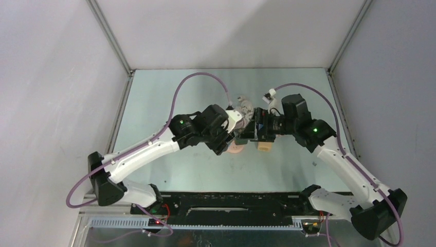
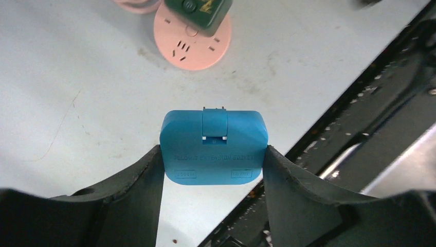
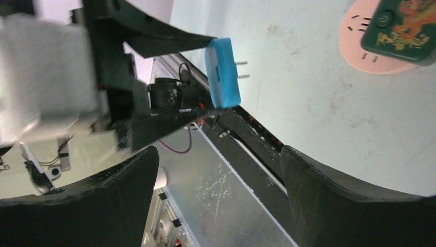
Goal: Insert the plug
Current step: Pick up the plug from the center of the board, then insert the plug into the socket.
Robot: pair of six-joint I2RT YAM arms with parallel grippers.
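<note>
The blue plug (image 2: 213,149) sits clamped by its two side edges between the fingers of the left gripper (image 2: 213,159), held in the air above the table (image 2: 77,82). Its flat back, with faint raised lettering, faces the left wrist camera. In the right wrist view two metal prongs (image 3: 240,70) stick out of its far face, apart from anything else. Beyond the plug, well apart from it, a round pink socket (image 2: 180,51) lies flat on the table. A dark green block (image 2: 198,11) with a gold and red dragon print rests on the socket's far part. The right gripper (image 3: 218,154) hangs just beside the left one with its fingers wide apart, nothing between them.
</note>
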